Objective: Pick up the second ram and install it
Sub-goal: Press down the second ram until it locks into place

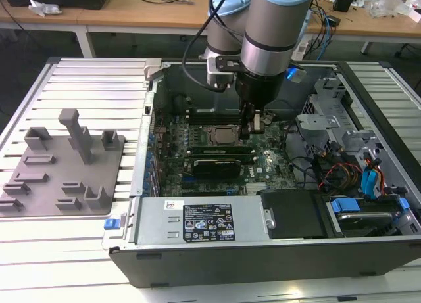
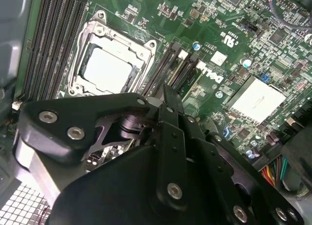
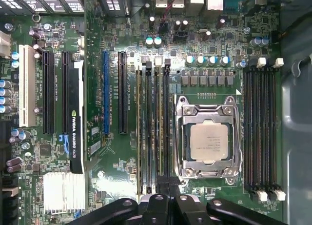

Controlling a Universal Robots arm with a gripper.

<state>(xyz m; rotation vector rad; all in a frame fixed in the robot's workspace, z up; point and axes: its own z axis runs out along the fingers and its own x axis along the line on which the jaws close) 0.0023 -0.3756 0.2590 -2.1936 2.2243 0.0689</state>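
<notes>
Black end effector, fingers pressed together, above the long green memory stick seated beside the silver CPU socket.

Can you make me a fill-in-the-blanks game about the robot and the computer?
1. The black robot gripper is down inside the open ____ case.
2. The square silver processor chip sits in a metal socket on the ____ motherboard.
3. The grey plastic tray with upright posts lies outside the case, towards the exterior view's ____.
4. In the first wrist view, the gripper is at the end of the long memory slots beside the ____.

Missing words: computer; green; left; socket
</notes>
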